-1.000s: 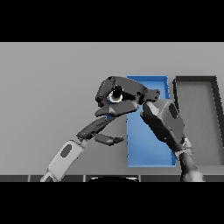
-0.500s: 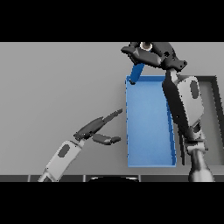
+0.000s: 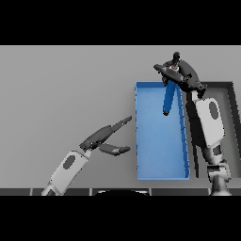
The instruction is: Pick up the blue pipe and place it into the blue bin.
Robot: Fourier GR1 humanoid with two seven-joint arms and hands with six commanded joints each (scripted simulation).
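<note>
Item 1: blue pipe. Hangs nearly upright, tilted slightly, its lower end down inside the far part of the blue bin and its upper end at the right hand. Half a second ago it stood at the bin's far-left corner, by the rim; a second ago it was left of the bin, over the table. It is now within the bin's outline. Whether the lower end touches the bin floor cannot be told.

Item 2: right hand. Over the bin's far edge, fingers curled about the pipe's top, holding it. The arm runs down the bin's right side. The hand has travelled rightward over the last second.

Item 3: blue bin. Long, open-topped, lying near to far on the grey table. Nothing else is seen inside it. Unmoved.

Item 4: dark bin. Just right of the blue bin, partly hidden by the right arm.

Item 5: left hand. Left of the blue bin, near side, fingers extended and relaxed, holding nothing. Hardly changed.

Assessment: the carry appears complete, with the pipe inside the target. What remains, by judgement, is to let go so the pipe falls flat in the bin. Being upright, it may topple against a wall on release.
</note>
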